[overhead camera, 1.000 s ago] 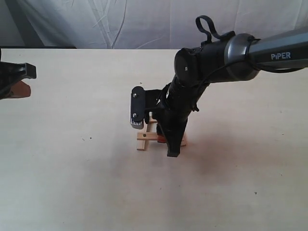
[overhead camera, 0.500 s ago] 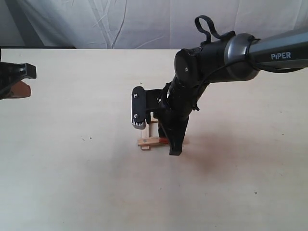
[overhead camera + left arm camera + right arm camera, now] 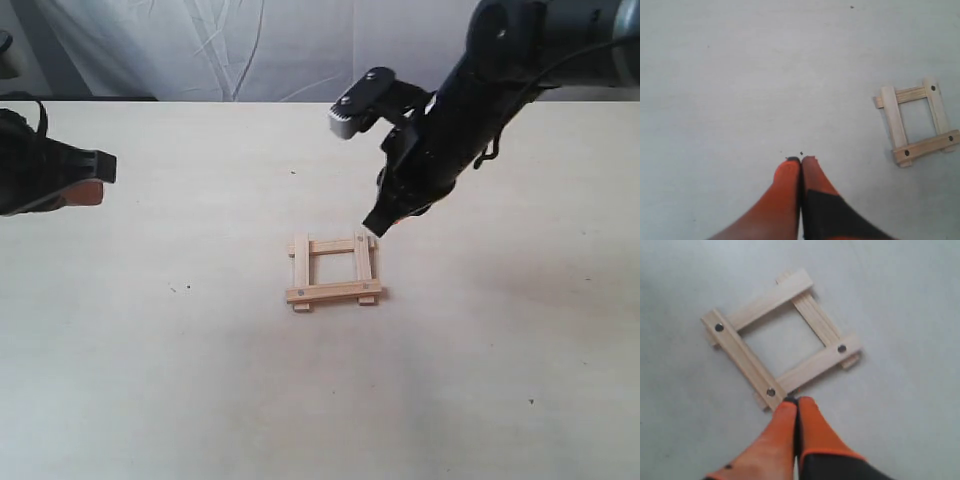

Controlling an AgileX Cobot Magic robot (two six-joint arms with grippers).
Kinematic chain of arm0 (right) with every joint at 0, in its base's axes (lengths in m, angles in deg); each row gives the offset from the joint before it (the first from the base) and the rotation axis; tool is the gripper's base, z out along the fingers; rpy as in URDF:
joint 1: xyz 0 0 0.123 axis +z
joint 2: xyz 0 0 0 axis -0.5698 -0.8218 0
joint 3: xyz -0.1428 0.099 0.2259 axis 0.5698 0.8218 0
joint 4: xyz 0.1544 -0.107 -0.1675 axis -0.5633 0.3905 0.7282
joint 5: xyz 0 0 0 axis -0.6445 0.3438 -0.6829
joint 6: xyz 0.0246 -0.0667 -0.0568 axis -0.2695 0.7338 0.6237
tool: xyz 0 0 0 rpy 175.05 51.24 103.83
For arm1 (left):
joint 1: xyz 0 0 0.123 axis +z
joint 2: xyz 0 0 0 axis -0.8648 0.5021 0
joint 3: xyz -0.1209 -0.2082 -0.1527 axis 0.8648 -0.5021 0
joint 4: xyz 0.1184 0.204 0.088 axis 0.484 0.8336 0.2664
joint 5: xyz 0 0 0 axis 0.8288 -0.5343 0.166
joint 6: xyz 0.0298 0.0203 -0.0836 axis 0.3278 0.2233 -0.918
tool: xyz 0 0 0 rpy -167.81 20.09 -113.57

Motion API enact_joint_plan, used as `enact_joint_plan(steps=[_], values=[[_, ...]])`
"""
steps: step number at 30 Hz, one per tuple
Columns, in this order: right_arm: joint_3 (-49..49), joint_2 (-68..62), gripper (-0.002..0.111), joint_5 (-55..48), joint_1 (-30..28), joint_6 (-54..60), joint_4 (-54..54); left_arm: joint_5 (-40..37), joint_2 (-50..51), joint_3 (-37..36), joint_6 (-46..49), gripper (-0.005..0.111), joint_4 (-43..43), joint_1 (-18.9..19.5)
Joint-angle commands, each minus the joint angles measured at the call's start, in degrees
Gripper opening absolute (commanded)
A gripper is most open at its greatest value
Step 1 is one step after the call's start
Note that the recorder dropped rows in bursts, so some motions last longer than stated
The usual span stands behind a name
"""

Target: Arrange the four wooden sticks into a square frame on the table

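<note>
The four wooden sticks lie together as a small square frame [image 3: 333,271] on the table [image 3: 200,380], near its middle; the same frame [image 3: 781,337] shows in the right wrist view and, small, the frame [image 3: 916,121] in the left wrist view. Two of the sticks carry dark holes near their ends. My right gripper [image 3: 378,222] hangs shut and empty just above and behind the frame's far right corner; its orange fingertips [image 3: 790,412] press together. My left gripper [image 3: 95,185] stays at the far left edge, shut with nothing in it, well away from the frame.
A white cloth [image 3: 260,50] hangs behind the table's far edge. A few tiny dark specks [image 3: 173,289] dot the table top. The right arm [image 3: 470,100] slants down from the upper right.
My right gripper has lifted off the frame and drawn back up and to the right, uncovering the whole square. The left gripper has shifted slightly inward at the left edge.
</note>
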Motion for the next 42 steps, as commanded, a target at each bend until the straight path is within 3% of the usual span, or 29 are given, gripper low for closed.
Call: enact_joint_plan(steps=[1,8,15,21,28,33,42], values=[[0.55,0.65,-0.001,-6.28,-6.33,-8.42,-1.46,3.74,-0.46,-0.12,0.17,0.000,-0.26,-4.44],[8.61,5.86,-0.001,-5.49,-14.90,-21.18,-1.46,5.68,-0.46,-0.12,0.17,0.000,-1.99,-10.50],[19.91,20.17,-0.001,2.48,-19.93,-24.93,-0.85,7.44,-0.54,-2.98,0.17,0.000,-1.06,-10.72],[30.60,36.69,-0.001,11.80,-19.94,-25.44,0.26,12.46,-4.09,-10.68,0.17,0.000,1.08,-10.61],[40.11,57.23,-0.001,18.02,-19.94,-25.44,-0.11,22.09,-15.28,-19.06,0.17,0.000,0.16,-10.61],[44.41,69.07,-0.001,19.40,-19.94,-25.44,0.25,26.97,-24.20,-21.32,0.17,0.000,0.28,-10.61],[46.37,80.63,-0.001,18.90,-19.94,-25.44,-0.30,27.23,-30.17,-21.40,0.71,0.000,2.76,-10.61]])
